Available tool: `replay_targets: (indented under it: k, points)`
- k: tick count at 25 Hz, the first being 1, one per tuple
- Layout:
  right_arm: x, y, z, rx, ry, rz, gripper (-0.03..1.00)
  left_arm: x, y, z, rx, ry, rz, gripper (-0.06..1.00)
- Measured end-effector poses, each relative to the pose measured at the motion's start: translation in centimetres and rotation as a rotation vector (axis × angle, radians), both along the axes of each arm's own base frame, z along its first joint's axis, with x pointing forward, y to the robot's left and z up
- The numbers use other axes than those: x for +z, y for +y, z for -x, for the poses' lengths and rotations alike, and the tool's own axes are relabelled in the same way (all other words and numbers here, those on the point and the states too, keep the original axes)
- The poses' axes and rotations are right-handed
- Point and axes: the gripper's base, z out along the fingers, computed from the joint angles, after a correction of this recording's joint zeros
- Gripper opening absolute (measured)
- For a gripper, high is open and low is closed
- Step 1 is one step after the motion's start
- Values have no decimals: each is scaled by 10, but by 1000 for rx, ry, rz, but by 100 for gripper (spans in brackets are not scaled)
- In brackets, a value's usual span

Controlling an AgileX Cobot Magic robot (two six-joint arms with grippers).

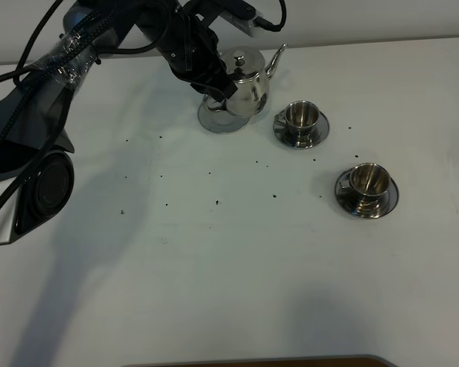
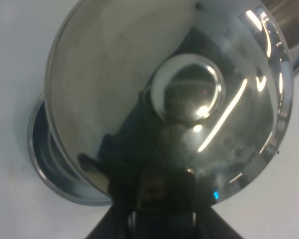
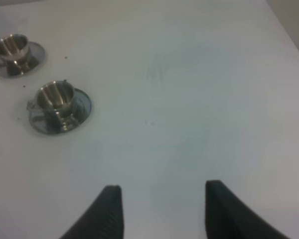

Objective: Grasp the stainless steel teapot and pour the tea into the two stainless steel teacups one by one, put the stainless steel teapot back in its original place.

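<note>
The left end effector (image 1: pixel 218 80) reaches in from the left and sits at the loop handle of the stainless steel teapot (image 1: pixel 249 86). Its jaws are narrow and appear clamped on that handle, though the left wrist view shows only dark metal under the mirror lid. The pot is at the back of the table (image 1: pixel 214 290), offset to the right over its round steel stand (image 1: pixel 213 119), spout up and pointing away to the right.

The main risk, as I judge it, is the grip. A thin polished handle can turn inside the jaws, and a pot with liquid in it would swing spout-down and spill before it reaches a cup. The hinged lid could also flop open on a steep tilt.

The near teacup (image 1: pixel 300 115) stands on its saucer just beside the pot. A low sweep of the pot's body or spout could clip it and slide or tip it. The far teacup (image 1: pixel 368 180) is well apart, toward the front right, so the arm must stretch further and the aim into a small mouth gets harder. Dark specks (image 1: pixel 217 202) dot the table.

The right end effector (image 3: pixel 162 191) is partly open, holds nothing and is clear of both cups.
</note>
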Motion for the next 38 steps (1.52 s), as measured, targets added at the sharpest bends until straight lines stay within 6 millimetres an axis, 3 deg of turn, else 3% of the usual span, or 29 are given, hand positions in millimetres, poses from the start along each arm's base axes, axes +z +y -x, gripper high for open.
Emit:
replay_targets:
  k: [4,12,38]
  points:
    - [0,0,0,0,0,0,39,4,0,1,1,-6,3,26]
    - [0,0,0,0,0,0,39,31,3,5,31,-45,28,26]
    - [0,0,0,0,0,0,39,25,7,5,91,-4,32,26]
